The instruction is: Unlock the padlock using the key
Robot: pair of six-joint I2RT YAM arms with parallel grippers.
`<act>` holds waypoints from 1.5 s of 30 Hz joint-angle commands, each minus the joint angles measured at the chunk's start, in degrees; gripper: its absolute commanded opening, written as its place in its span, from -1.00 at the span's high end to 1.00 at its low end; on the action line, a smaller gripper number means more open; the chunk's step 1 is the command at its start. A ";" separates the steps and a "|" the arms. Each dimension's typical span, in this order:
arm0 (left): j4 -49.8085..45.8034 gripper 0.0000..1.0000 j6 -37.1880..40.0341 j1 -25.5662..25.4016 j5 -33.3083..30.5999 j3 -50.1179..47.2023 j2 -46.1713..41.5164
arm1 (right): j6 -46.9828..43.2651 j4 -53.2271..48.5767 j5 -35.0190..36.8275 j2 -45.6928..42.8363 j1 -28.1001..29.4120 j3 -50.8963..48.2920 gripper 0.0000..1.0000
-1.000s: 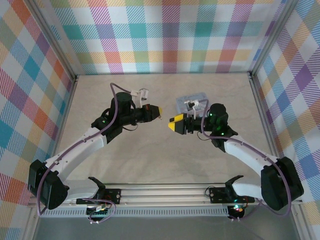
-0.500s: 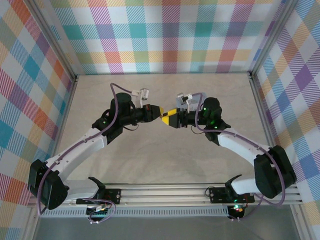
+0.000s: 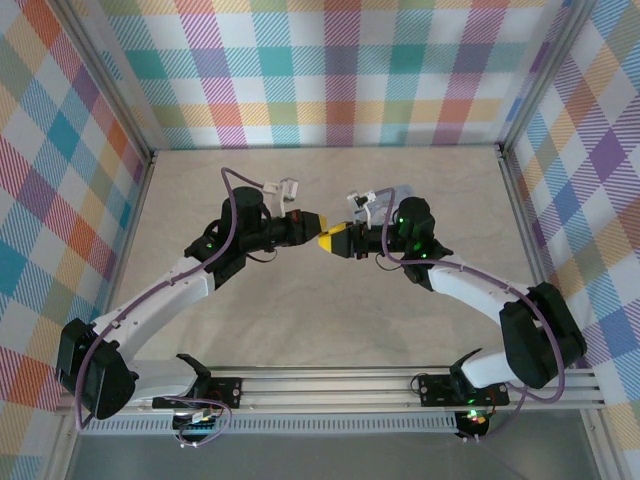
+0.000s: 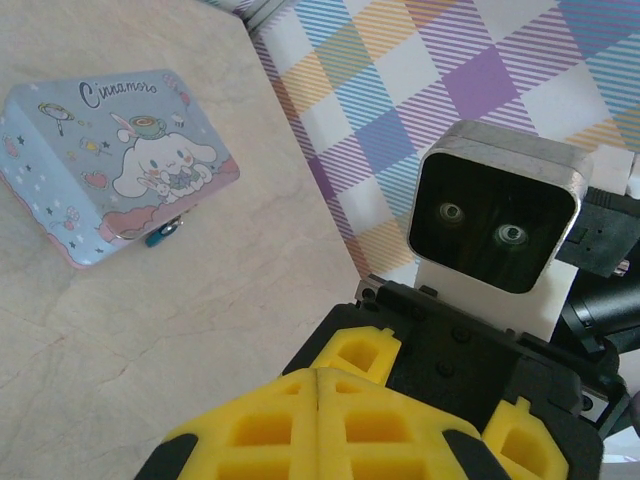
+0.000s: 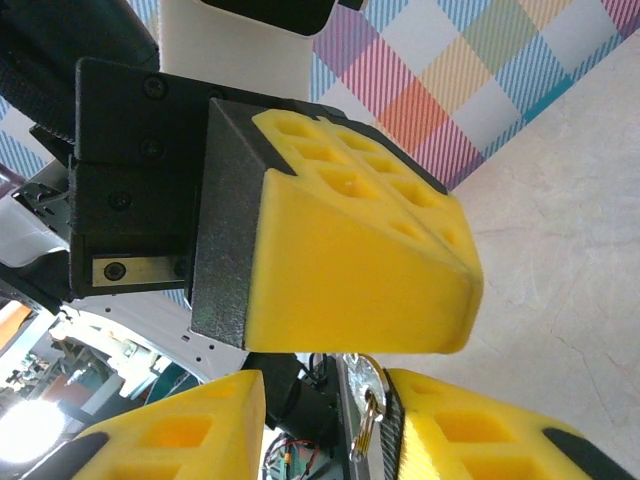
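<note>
My two grippers meet tip to tip above the middle of the table. The left gripper (image 3: 312,221) (image 4: 318,385) is shut, and in the right wrist view its yellow wedge (image 5: 360,250) hangs over the right gripper (image 5: 325,400) (image 3: 332,241). A silver key (image 5: 366,385) with a ring sticks out under that wedge, held by the left fingers. It lies against one pad of the right gripper, whose jaws still stand apart on the other side. The tiny blue padlock (image 4: 163,232) hangs on the front of the tin, apart from both grippers.
The light-blue cartoon tin (image 4: 110,170) lies on the beige table (image 3: 300,320) behind the right arm. The right wrist camera housing (image 4: 495,220) faces the left wrist closely. Checked walls (image 3: 330,70) close in the back and sides.
The right gripper has swung left from beside the tin to the left gripper's tip, and its jaws have narrowed around the key. The left arm has hardly moved.
</note>
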 commanded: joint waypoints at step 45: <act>2.13 -0.89 -1.78 -0.28 -10.25 -4.28 -0.26 | -21.36 -37.79 23.25 -17.79 -4.89 -3.77 1.00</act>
